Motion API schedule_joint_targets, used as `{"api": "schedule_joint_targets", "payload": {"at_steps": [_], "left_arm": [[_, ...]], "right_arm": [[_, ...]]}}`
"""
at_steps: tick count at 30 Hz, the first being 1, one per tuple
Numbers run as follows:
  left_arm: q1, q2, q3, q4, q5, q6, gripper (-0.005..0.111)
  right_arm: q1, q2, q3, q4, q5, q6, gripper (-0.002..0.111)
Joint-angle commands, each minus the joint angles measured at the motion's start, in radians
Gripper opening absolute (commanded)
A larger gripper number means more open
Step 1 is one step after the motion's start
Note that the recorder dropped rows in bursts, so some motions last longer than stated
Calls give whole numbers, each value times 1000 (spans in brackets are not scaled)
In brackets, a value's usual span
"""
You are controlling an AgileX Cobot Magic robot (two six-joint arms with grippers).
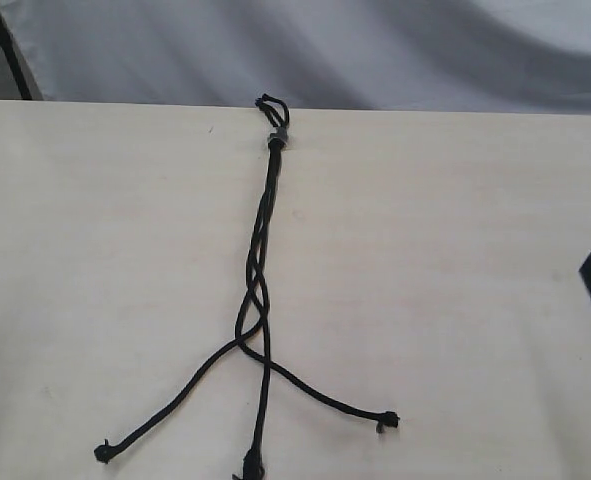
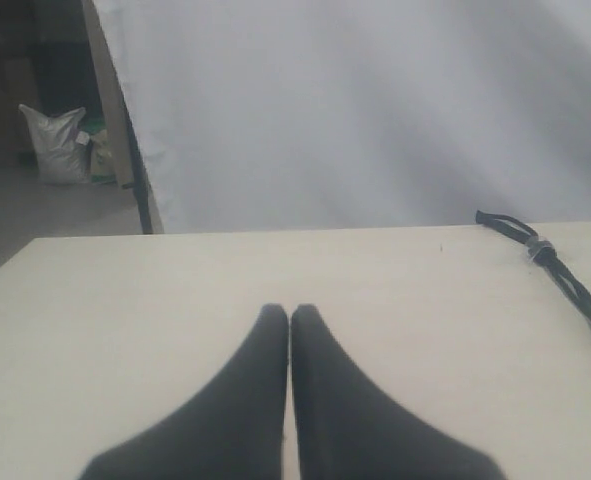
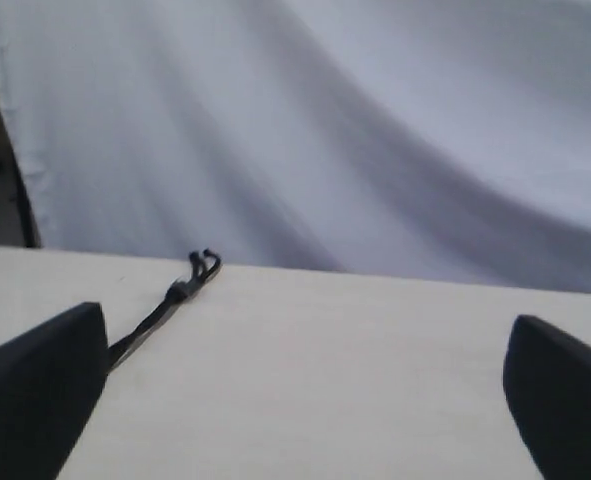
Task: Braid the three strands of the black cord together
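The black cord [image 1: 265, 215] is lying flat in the middle of the worktop [image 1: 455, 250], running from the far edge toward the near edge. Its small loop [image 1: 272, 105] is sitting right at the far edge, with the knot [image 1: 275, 140] just below it. Under the knot the three strands [image 1: 258, 290] are crossing over each other several times. Lower down they are spreading apart: one end [image 1: 103, 451] is pointing left, one [image 1: 252, 465] is reaching the near edge, and one [image 1: 388, 421] is going right.

The worktop is showing a pale, cream-coloured, matte surface with a few faint marks. Behind it a white cloth [image 1: 375, 50] is hanging in soft folds and is hiding most of the room. Beside the cloth a dark pole [image 2: 135, 170] is standing, and past it a light sack [image 2: 57, 140] is sitting on a grey floor [image 2: 35, 210].

The left tool [image 2: 290, 320] is over bare worktop with its two fingers pressed together, holding nothing, well apart from the cord. The right tool [image 3: 305, 330] is standing wide open and empty, and the cord is passing out of sight behind one of its fingers.
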Motion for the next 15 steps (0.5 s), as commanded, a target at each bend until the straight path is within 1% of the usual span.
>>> {"api": "schedule_joint_targets", "payload": {"at_steps": [1, 7, 15], "left_arm": [[3, -4, 4, -9, -1, 1, 1], [3, -4, 4, -9, -1, 1, 1], [3, -4, 4, -9, -1, 1, 1]], "right_arm": [[-59, -99, 4, -3, -3, -3, 105], [-56, -173, 20, -3, -1, -3, 105], [-56, -177, 20, -3, 50, -4, 105]]}}
